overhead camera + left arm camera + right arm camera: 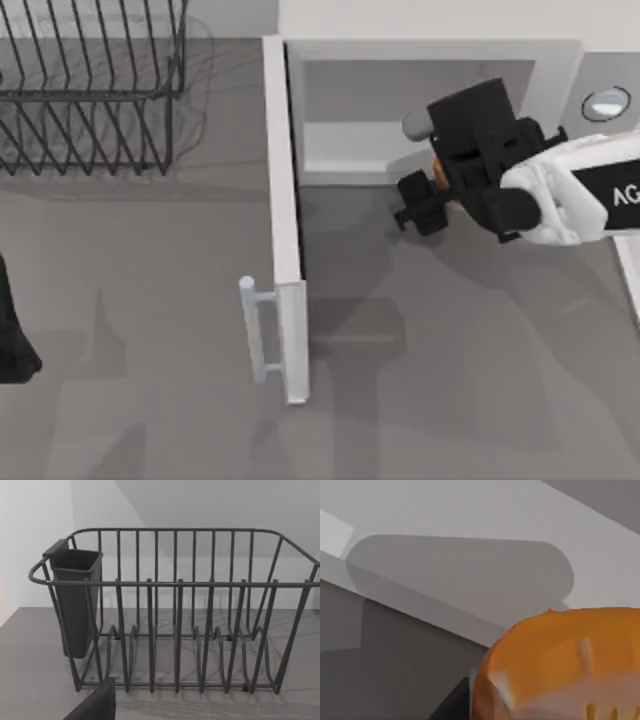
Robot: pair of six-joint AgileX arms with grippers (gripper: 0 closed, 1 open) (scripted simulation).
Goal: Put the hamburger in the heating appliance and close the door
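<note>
- Grey desk (150, 380) carries a white microwave (440, 50) at the back, its cavity open toward the front.
- Its door (285, 230) stands swung wide open, edge-on from above, with the pale bar handle (252, 330) on its left face.
- Right jaws (425, 205) hover at the cavity's mouth, closed around the hamburger (565, 665), which shows as an orange speck between them from above.
- Left arm (12, 330) sits parked at the desk's left edge, facing the dark wire dish rack (175, 610); I cannot tell how its jaws stand.
</note>
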